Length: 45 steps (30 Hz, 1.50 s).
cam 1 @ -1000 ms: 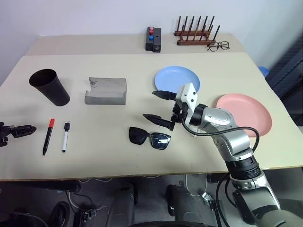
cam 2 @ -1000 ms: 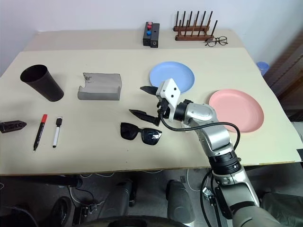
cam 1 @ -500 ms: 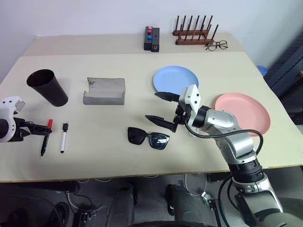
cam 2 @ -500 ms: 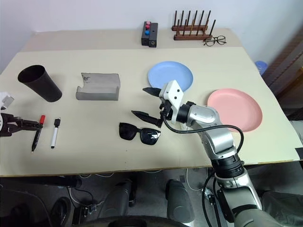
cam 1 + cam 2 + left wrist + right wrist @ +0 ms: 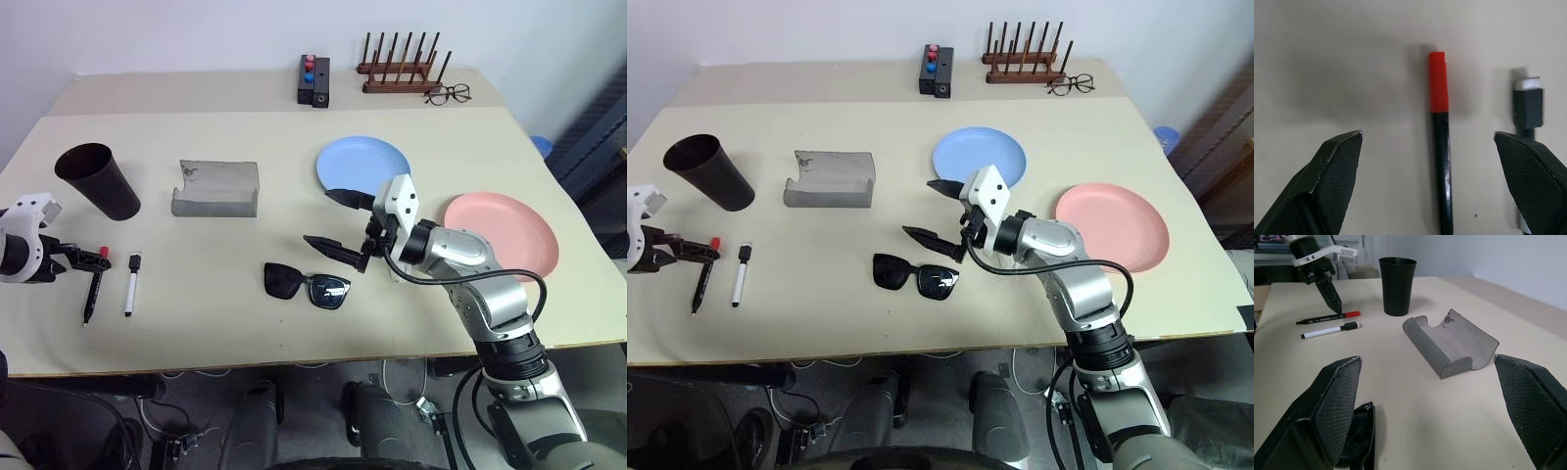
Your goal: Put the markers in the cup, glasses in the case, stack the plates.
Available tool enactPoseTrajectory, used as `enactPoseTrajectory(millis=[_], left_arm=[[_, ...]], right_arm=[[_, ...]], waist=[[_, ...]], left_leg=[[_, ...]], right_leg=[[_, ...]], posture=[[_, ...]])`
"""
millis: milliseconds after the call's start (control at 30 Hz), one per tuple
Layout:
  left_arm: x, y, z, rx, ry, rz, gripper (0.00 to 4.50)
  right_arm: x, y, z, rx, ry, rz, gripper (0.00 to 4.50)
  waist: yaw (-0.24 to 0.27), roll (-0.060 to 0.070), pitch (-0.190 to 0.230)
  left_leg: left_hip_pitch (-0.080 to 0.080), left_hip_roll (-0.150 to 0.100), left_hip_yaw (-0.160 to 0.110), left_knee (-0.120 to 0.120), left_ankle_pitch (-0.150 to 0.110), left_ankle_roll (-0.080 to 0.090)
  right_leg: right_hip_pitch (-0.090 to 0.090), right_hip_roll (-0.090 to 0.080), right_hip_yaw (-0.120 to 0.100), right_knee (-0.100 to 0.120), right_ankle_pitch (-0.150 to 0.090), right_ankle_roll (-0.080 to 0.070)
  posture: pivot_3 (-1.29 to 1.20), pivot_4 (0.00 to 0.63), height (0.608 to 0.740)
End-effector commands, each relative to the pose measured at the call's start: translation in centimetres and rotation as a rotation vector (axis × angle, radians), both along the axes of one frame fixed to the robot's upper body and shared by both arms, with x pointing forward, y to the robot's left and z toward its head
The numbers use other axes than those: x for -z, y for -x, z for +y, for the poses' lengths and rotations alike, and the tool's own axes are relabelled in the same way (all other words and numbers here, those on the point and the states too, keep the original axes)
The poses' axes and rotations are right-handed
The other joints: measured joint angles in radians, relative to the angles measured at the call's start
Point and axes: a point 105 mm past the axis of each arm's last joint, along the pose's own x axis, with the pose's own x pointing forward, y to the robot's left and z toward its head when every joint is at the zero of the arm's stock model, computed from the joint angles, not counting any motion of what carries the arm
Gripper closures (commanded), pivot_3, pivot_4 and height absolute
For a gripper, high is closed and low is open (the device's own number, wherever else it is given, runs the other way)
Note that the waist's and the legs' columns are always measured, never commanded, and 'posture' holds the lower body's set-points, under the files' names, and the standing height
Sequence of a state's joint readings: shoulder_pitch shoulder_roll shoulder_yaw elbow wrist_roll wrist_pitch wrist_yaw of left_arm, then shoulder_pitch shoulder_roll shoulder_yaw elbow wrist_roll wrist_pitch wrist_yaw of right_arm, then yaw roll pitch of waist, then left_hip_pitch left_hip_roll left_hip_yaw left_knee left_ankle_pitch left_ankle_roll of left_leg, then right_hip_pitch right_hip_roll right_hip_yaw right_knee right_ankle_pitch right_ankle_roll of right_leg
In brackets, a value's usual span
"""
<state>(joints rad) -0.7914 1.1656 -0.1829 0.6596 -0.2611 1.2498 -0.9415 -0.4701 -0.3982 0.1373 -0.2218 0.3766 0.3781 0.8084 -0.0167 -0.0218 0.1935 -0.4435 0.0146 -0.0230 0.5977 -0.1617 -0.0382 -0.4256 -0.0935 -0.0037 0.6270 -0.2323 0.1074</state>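
Now, the left gripper hangs spread wide just over the table, its fingers straddling the red marker, pinching nothing; the red cap lies right under the gap, and the white marker sits just beside, past the inner finger. Beyond the tips stands the cup, upright and with no marker in it as far as I can see. Over to the right gripper: spread wide too, gripping nothing, poised level just above and behind the glasses, with the case lying well ahead of it, lid open. The blue plate is just behind that gripper, the pink plate further out by its arm, the two apart. By my reckoning nothing is done yet: markers, glasses and stacking all remain.
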Motion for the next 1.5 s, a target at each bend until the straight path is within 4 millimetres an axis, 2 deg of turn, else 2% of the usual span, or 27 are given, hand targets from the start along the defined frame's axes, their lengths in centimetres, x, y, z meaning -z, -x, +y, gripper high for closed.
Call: enactPoseTrajectory(millis=[33,67,167,233,367,400,433,633,733,800,900,1000,1100,1200,1333,1400,1500], left_arm=[[-0.1,0.0,0.1,0.012,-0.014,0.006,0.00],[0.1,0.1,0.0,0.016,-0.011,0.013,0.00],[0.8,0.3,0.2,0.023,-0.035,0.030,0.81],[1.2,0.3,0.3,0.020,-0.041,0.037,1.75],[1.7,0.5,0.1,0.021,-0.031,0.050,3.91],[1.8,0.5,0.1,0.022,-0.026,0.053,4.30],[1.9,0.5,0.0,0.022,-0.025,0.055,4.44],[2.1,1.1,0.3,0.009,-0.029,0.062,4.44],[1.4,1.4,0.9,-0.008,-0.047,0.043,4.44],[0.3,1.6,1.3,-0.016,-0.058,0.005,4.44],[-2.2,3.0,2.3,-0.037,-0.086,-0.071,4.44],[-3.1,4.5,2.8,-0.049,-0.108,-0.126,4.44],[-4.5,4.0,2.7,-0.008,-0.109,-0.343,4.44],[-8.0,3.1,2.0,0.084,-0.152,-0.717,4.44],[-11.5,4.0,0.2,0.119,-0.072,-1.027,4.44],[-13.1,4.6,-0.5,0.163,-0.064,-1.150,4.44],[-14.5,4.8,-1.1,0.186,-0.041,-1.247,4.44]], right_arm=[[-1.5,0.4,-0.4,0.003,-0.030,-0.059,0.10],[-1.6,0.4,-0.4,0.005,-0.030,-0.061,0.10],[-1.6,0.4,-0.5,0.009,-0.030,-0.064,0.00],[-1.7,0.4,-0.6,0.012,-0.028,-0.067,0.00],[-1.9,0.4,-0.7,0.018,-0.024,-0.075,0.00],[-1.9,0.4,-0.7,0.018,-0.025,-0.077,0.00],[-2.0,0.3,-0.8,0.019,-0.026,-0.078,0.00],[-2.0,0.2,-0.9,0.026,-0.024,-0.080,0.00],[-1.9,0.1,-1.0,0.028,-0.021,-0.079,0.00],[-1.9,0.0,-1.1,0.032,-0.018,-0.083,0.00],[-2.0,-0.2,-1.6,0.043,-0.015,-0.090,0.00],[-2.1,-0.5,-2.0,0.053,-0.011,-0.097,0.00],[-2.2,-0.8,-2.1,0.049,-0.006,-0.106,0.00],[-2.4,-1.1,-2.0,0.032,-0.006,-0.117,0.00],[-3.3,-1.1,-2.2,-0.012,-0.037,-0.113,0.00],[-3.9,-0.7,-2.7,-0.078,-0.085,-0.053,0.00],[-4.6,-0.5,-3.2,-0.105,-0.112,-0.027,0.00]], waist=[[0.000,0.000,0.000],[0.001,0.000,0.000],[0.002,0.000,0.000],[0.002,0.000,0.000],[0.003,0.000,0.000],[0.003,0.000,0.000],[0.003,0.000,0.000],[0.002,0.000,0.000],[0.002,0.000,0.000],[0.000,0.000,0.000],[-0.008,-0.001,0.000],[-0.011,-0.002,0.000],[-0.001,-0.001,0.000],[0.006,-0.001,0.000],[0.004,-0.005,-0.002],[0.004,-0.005,-0.001],[0.004,-0.005,-0.001]], left_leg=[[0.000,0.000,0.000,0.000,0.000,0.000],[0.000,0.000,0.000,0.000,0.000,0.000],[0.000,0.000,0.000,0.001,0.000,0.000],[0.000,0.000,0.000,0.001,0.000,0.000],[0.000,0.000,0.000,0.001,0.000,0.000],[0.000,0.000,0.000,0.001,0.000,0.000],[0.000,0.000,0.000,0.001,0.000,0.000],[0.001,0.000,0.000,0.001,0.000,0.000],[0.001,0.000,0.000,0.001,0.000,0.000],[0.001,0.000,0.000,0.001,0.000,0.000],[0.001,0.001,0.000,0.001,0.000,0.000],[0.000,0.001,0.000,0.000,0.000,0.000],[0.001,0.001,0.000,0.000,0.000,0.000],[0.001,0.002,0.001,0.000,0.000,-0.001],[0.000,0.002,0.003,0.001,0.001,-0.002],[0.000,0.002,0.003,0.001,0.001,-0.002],[0.001,0.001,0.003,0.001,0.001,-0.002]], right_leg=[[0.000,0.000,0.000,0.000,0.000,0.000],[0.000,0.000,0.000,0.000,0.000,0.000],[0.000,0.000,0.000,0.000,0.000,0.000],[0.000,0.000,0.000,0.001,0.000,0.000],[0.000,0.000,0.000,0.001,0.000,0.000],[0.000,0.000,0.000,0.001,0.000,0.000],[0.000,0.000,0.000,0.001,0.000,0.000],[0.000,0.000,0.000,0.002,0.000,0.000],[0.000,0.000,0.000,0.002,0.000,0.000],[0.000,0.000,0.000,0.002,0.000,0.000],[-0.001,0.000,0.001,0.002,0.000,0.000],[-0.002,0.000,0.001,0.003,0.000,-0.001],[-0.001,0.000,0.001,0.002,0.000,-0.001],[-0.001,-0.002,0.000,0.002,-0.002,-0.004],[-0.001,-0.004,0.000,0.001,-0.001,-0.004],[0.000,-0.004,0.000,0.001,-0.001,-0.004],[0.001,-0.003,0.000,0.001,-0.001,-0.004]], posture=[[0.00,0.150,0.740],[0.00,0.150,0.740],[0.00,0.150,0.740],[0.00,0.150,0.740],[0.00,0.150,0.740],[0.00,0.150,0.740],[0.00,0.150,0.740],[0.00,0.150,0.740],[0.00,0.150,0.740],[0.00,0.150,0.740],[0.00,0.150,0.740],[0.00,0.150,0.740],[0.00,0.150,0.740],[0.00,0.150,0.740],[0.00,0.150,0.740],[0.00,0.150,0.740],[0.00,0.150,0.740]])
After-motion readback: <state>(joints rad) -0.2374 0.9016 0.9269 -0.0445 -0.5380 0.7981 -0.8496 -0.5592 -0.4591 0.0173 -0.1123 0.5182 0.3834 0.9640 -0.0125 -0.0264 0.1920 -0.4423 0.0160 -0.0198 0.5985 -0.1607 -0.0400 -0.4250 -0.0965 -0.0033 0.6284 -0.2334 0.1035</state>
